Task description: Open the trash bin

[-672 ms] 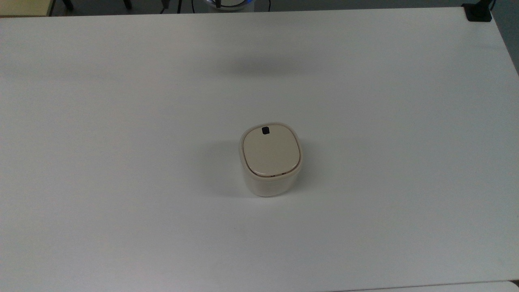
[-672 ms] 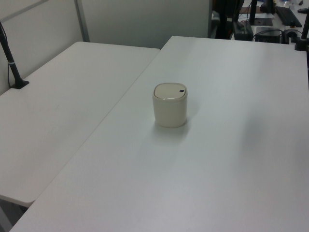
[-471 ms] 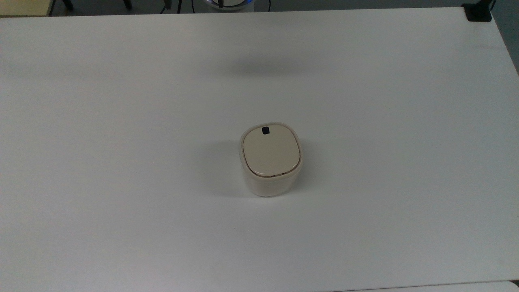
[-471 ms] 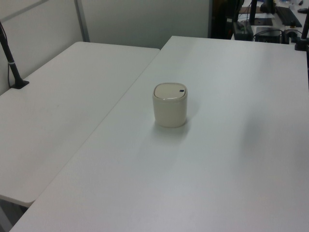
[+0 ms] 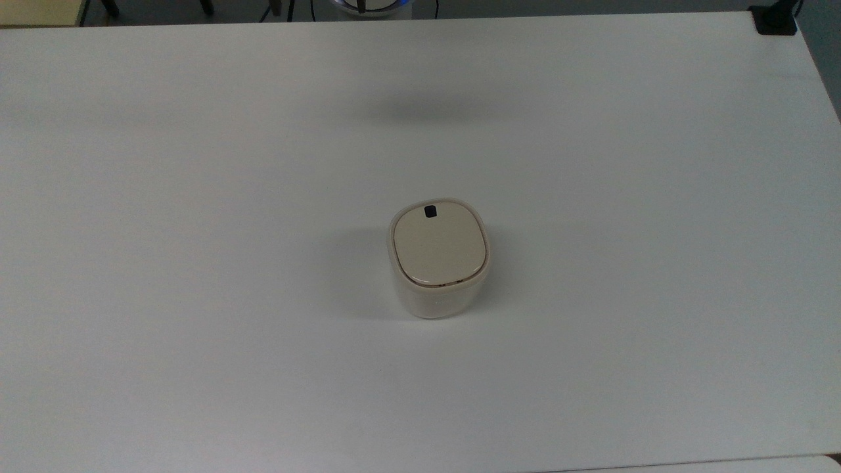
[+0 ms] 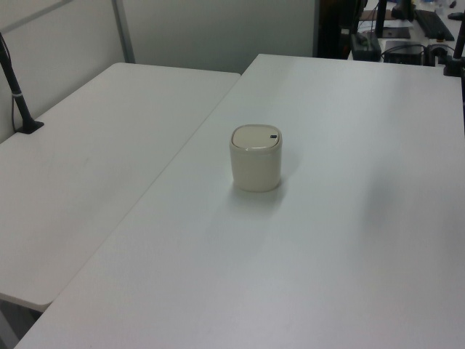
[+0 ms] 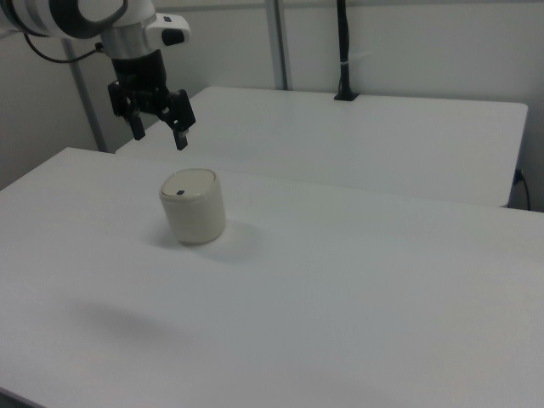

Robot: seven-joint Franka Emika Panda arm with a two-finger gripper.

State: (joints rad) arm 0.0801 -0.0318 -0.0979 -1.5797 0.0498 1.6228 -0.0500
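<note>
In the top view we see the trash bin (image 5: 438,257) lid shut, button (image 5: 430,211) on its far edge. In the left view it stands upright on the table (image 6: 349,240). In the right view our gripper (image 7: 158,134) hangs above it, fingers spread wide, holding nothing.

Looks like a robotics lab or office space: plain white tables (image 6: 349,240) pushed together, grey partition walls (image 6: 218,33) behind them, a black clamped pole (image 7: 343,51) on the far table, and the Franka arm (image 7: 81,17) over the tables.
</note>
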